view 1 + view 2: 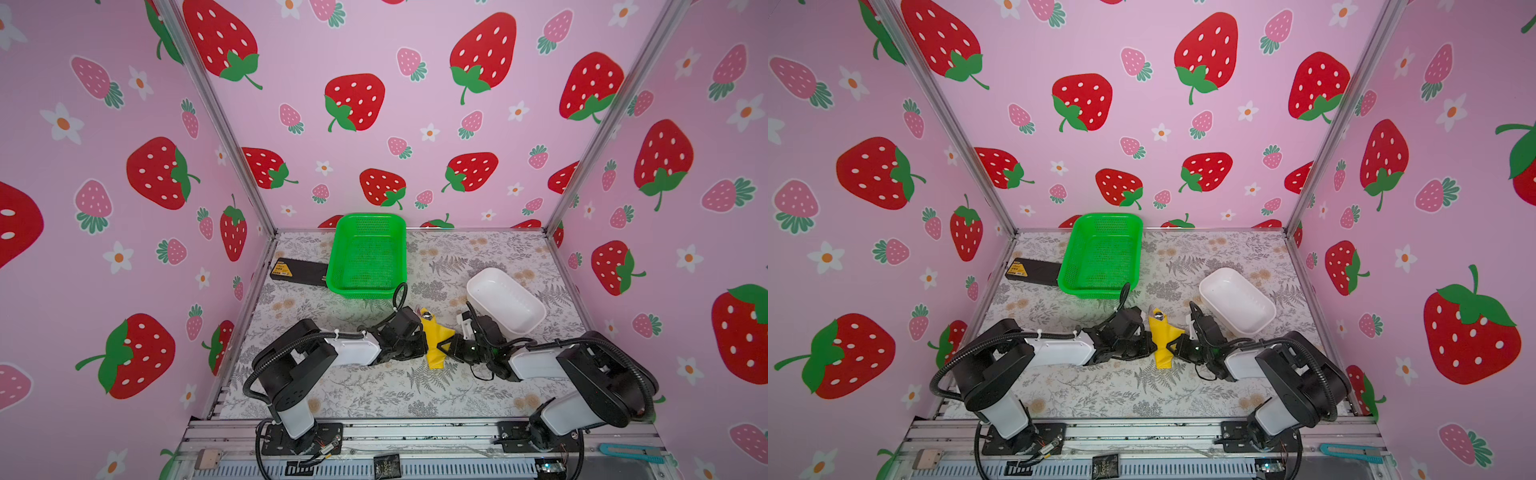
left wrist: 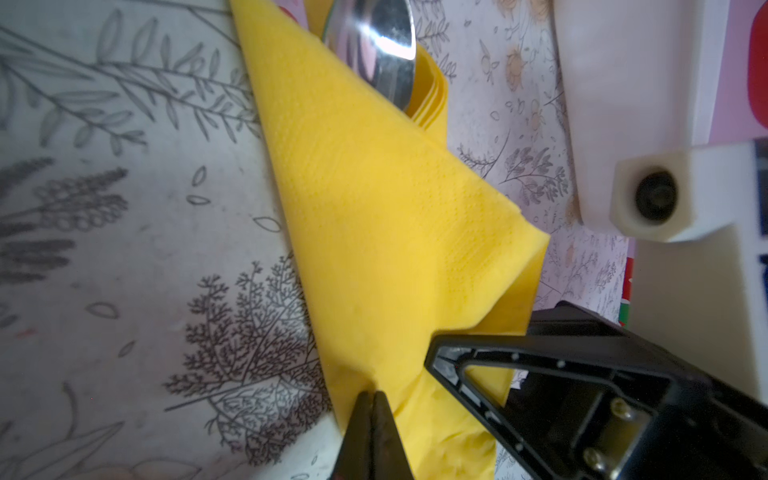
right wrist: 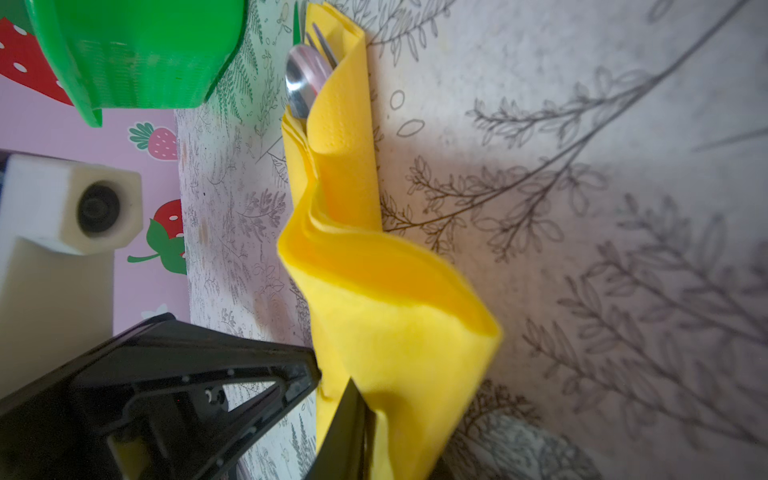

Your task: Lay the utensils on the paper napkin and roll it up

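Note:
The yellow paper napkin lies folded lengthwise on the mat between both grippers. It is wrapped round the utensils. A shiny spoon bowl and fork tines stick out of its far open end, and the handles are hidden inside. My left gripper is shut, pinching the napkin's left edge near its near end. From the other side my right gripper is shut on a raised fold of the napkin. The two grippers almost meet across the napkin.
A green perforated basket stands at the back, with a black box to its left. A white oblong dish sits just behind the right arm. A blue cutter lies on the front rail.

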